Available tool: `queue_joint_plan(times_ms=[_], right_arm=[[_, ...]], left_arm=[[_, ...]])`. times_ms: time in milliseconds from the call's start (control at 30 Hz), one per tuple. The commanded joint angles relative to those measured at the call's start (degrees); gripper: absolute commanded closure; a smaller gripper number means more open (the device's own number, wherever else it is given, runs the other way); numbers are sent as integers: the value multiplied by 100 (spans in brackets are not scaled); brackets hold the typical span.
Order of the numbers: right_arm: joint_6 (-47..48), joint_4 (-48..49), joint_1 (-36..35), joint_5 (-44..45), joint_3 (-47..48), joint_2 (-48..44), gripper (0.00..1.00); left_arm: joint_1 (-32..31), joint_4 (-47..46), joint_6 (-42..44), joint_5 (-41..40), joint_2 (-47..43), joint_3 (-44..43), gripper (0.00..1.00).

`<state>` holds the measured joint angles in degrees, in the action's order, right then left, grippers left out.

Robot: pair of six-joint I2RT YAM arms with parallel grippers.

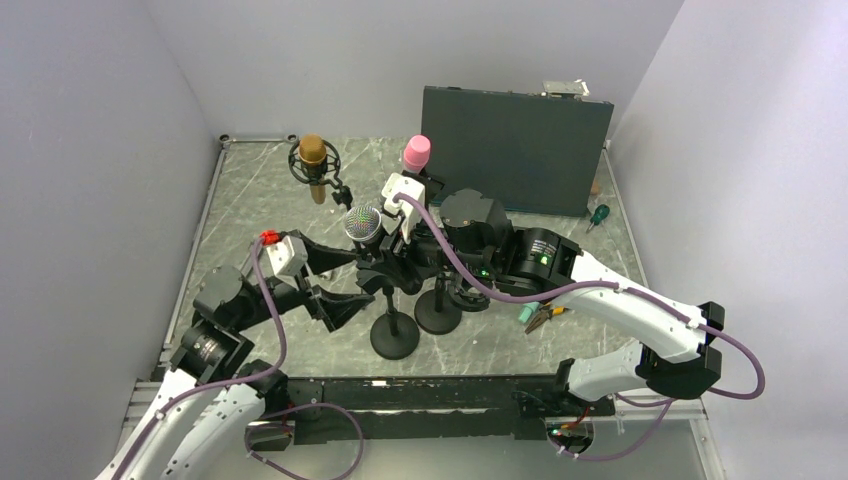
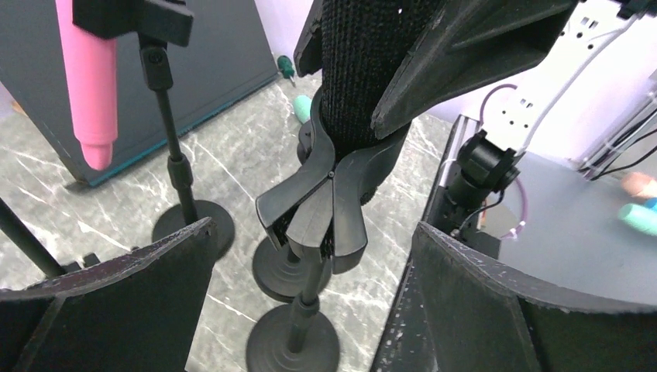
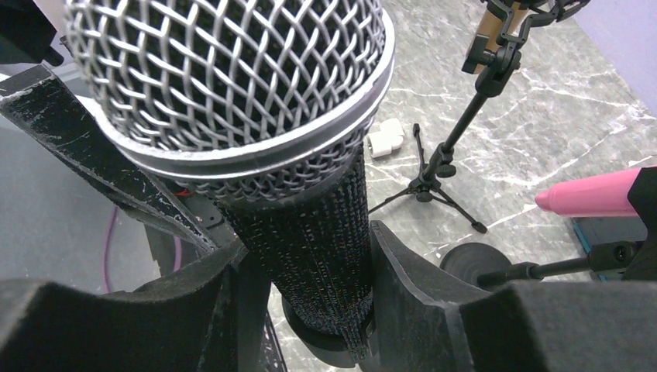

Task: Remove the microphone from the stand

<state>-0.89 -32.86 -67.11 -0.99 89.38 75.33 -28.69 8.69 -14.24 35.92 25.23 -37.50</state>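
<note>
The microphone, with a silver mesh head [image 1: 364, 224] and a black body [image 3: 310, 248], sits in the black clip [image 2: 325, 209] of a stand with a round base [image 1: 394, 337]. My right gripper [image 3: 310, 256] is shut on the microphone body just below the head; it also shows in the top view [image 1: 388, 250]. My left gripper [image 2: 314, 310] is open wide, its fingers [image 2: 108, 302] either side of the clip and stand pole without touching them; it also shows in the top view [image 1: 338, 282].
A pink microphone [image 1: 416, 152] on a second round-base stand [image 1: 438, 315] is close behind. A brown microphone [image 1: 313, 158] stands on a tripod at the back left. A dark panel [image 1: 515, 145] stands at the back right, with a green screwdriver [image 1: 598, 215] beside it.
</note>
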Motion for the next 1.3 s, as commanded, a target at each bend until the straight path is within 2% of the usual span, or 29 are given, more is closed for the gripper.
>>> queue_joint_plan(times_ms=[0,233,400,567,933,1000,1033,1133,1267], right_arm=[[-105,167,-48,-236,161,4,70],[-102,140,-64,-296,207,46,71],[-106,128,-69,-358,220,39,72],[-118,157,-82,-370,185,-17,74],[-124,228,-83,-409,147,-20,80],[-114,218,-84,-419,164,-24,81],[-120,225,-88,-411,167,-31,81],[-123,278,-92,-393,142,-57,86],[-147,387,-91,-358,123,-72,95]], left_arm=[[-69,-721,596,241,174,-19,1],[-155,-1328,678,1027,570,74,4],[-224,-1554,748,984,672,159,7],[-306,-1619,698,958,724,245,22],[-363,-961,993,563,608,314,55],[-366,-736,1096,473,629,275,66],[-358,-600,1153,435,635,251,76],[-362,-404,1231,292,614,229,98],[-364,-341,1289,200,522,303,100]])
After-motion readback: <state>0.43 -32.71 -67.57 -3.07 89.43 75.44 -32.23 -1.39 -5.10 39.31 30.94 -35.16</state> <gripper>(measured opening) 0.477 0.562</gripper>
